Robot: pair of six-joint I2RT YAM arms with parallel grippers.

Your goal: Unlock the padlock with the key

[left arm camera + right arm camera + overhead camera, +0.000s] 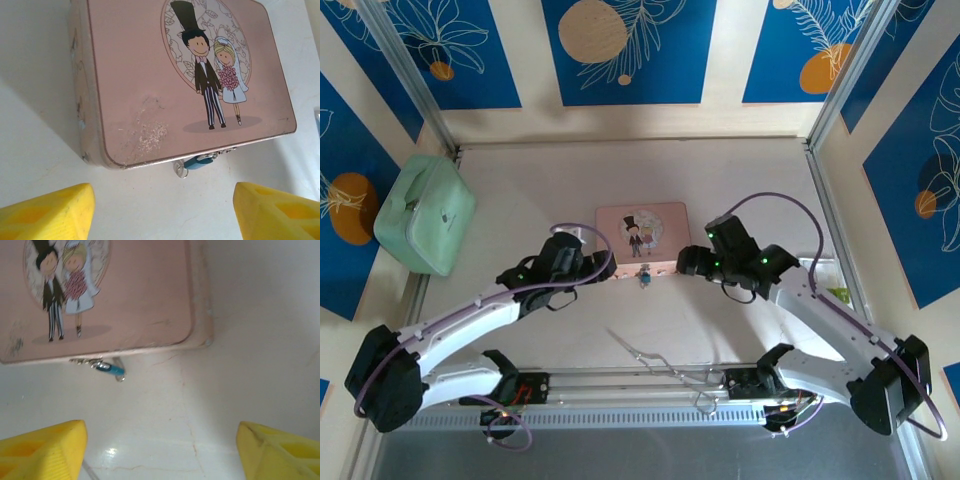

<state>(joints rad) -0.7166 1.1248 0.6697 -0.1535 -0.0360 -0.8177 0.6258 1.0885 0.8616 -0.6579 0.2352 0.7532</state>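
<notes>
Left pincer and right pincer both open, facing the pink tin.
The padlock hangs midway along the tin's near edge, with bare desk between it and the spread yellow fingers. A mint case sits far left, and a wire tool lies near the bases. The wrist views reveal the padlock's blue part and the tin's bride-and-groom picture.
</notes>
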